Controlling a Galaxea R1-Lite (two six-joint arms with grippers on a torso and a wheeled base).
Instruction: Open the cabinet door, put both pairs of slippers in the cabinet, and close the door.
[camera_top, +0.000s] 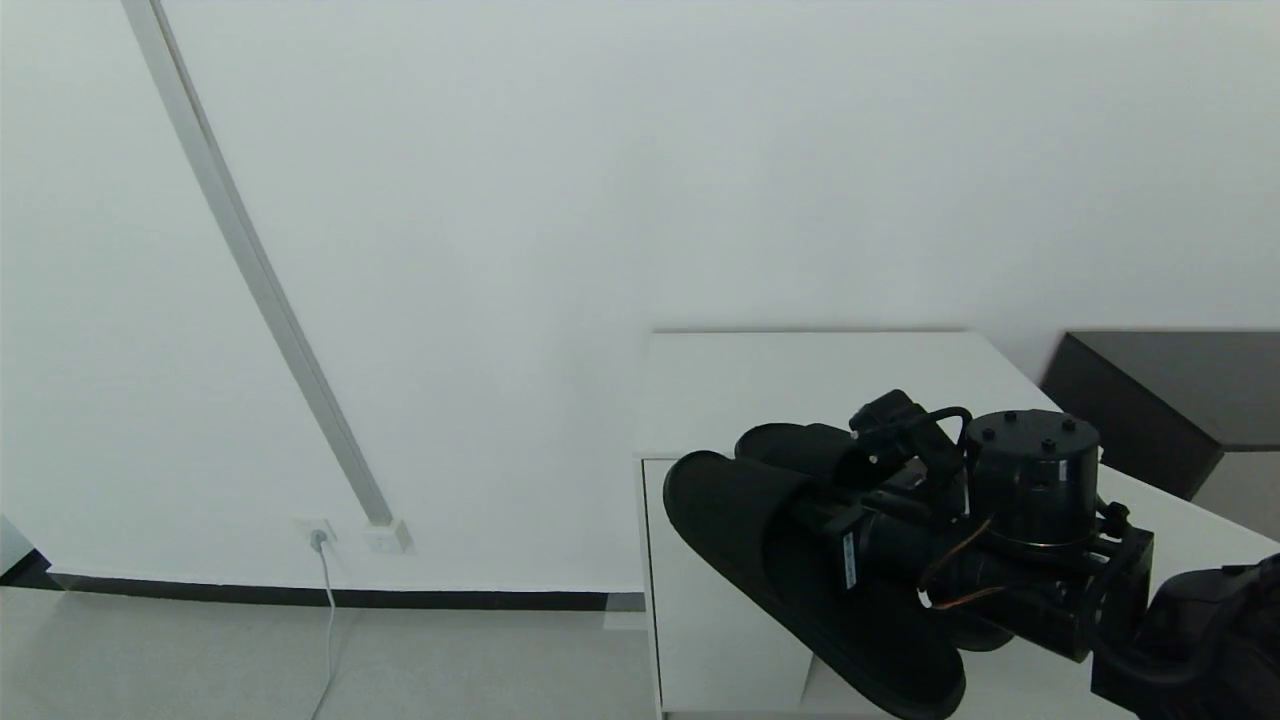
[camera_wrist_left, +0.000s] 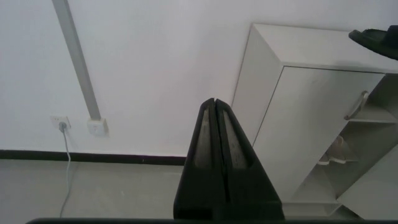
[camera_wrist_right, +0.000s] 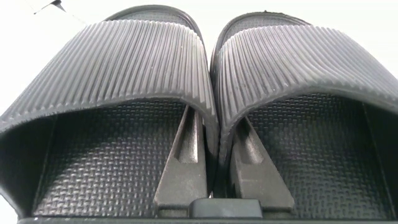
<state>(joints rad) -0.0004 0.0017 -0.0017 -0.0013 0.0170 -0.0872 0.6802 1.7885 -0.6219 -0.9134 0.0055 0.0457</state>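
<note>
Nearest, the right gripper (camera_wrist_right: 214, 119) is clamped on the pair of black slippers (camera_wrist_right: 143, 62): one finger (camera_wrist_right: 183, 168) lies inside each slipper, and the two pinch the adjoining inner edges of the ribbed straps between them. In the head view the pair (camera_top: 800, 560) hangs tilted in the air at the near corner of the white cabinet (camera_top: 800, 390), about level with its top, toes pointing away from the arm. The left gripper (camera_wrist_left: 214, 102) hangs free to the cabinet's left with its fingers pressed together and nothing between them. Beyond it, the cabinet door (camera_wrist_left: 311, 124) carries a bar handle (camera_wrist_left: 356, 106); beside the handle, open shelves (camera_wrist_left: 367, 119) are exposed, one bearing a pale item (camera_wrist_left: 339, 149) too indistinct to identify. Farthest, the white wall carries a slanted grey conduit (camera_top: 250, 260) and a socket (camera_top: 318, 533) with a white cable (camera_top: 330, 610) plugged in. A dark unit (camera_top: 1170, 400) stands to the cabinet's right.
</note>
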